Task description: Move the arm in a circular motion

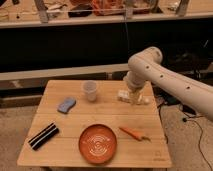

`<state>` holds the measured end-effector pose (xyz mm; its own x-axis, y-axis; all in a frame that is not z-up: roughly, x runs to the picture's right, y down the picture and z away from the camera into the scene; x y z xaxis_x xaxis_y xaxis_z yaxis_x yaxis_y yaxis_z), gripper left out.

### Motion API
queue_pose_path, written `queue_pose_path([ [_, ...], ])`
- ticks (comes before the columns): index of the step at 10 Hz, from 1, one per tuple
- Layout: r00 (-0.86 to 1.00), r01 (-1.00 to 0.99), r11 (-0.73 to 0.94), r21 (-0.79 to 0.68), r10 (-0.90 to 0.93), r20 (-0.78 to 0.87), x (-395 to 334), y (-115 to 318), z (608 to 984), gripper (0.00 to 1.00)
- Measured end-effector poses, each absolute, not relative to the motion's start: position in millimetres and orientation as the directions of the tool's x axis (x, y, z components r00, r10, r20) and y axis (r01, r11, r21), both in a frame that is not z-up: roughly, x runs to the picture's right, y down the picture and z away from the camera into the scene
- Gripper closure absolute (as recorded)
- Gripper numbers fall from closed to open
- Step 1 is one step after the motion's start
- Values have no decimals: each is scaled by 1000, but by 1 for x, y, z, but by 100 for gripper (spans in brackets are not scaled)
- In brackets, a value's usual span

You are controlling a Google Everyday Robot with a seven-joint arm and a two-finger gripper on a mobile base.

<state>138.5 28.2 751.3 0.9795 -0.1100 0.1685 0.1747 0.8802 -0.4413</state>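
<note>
Arm well above the right rear of the table.
The table [110,112] is spanned from the right by the arm [170,82]; the gripper [135,96] is held near the boards, and its grip state cannot be told. If a circle is swept at this height, the cup [89,91] and the adjacent pale object [122,95] would likely be cleared.

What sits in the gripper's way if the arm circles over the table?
The gripper at the arm's tip hangs well above the table's back right, beside a small white object. A cup stands further toward picture-left; a carrot and plate lie nearer the camera. A low circle could hit any of them.
</note>
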Motion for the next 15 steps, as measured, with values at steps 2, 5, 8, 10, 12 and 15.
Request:
queue_pose_path([
  [2, 984, 147, 878, -456, -84, 156, 158, 43, 738, 20],
  [5, 989, 108, 875, -473, -48, 138, 175, 51, 730, 20],
  [8, 988, 126, 868, -480, -67, 139, 168, 68, 718, 20],
  [10, 988, 135, 863, -487, -78, 136, 167, 87, 705, 20],
  [12, 983, 164, 855, -491, -103, 150, 152, 98, 699, 20],
  [15, 976, 205, 848, -489, -141, 165, 130, 109, 689, 20],
])
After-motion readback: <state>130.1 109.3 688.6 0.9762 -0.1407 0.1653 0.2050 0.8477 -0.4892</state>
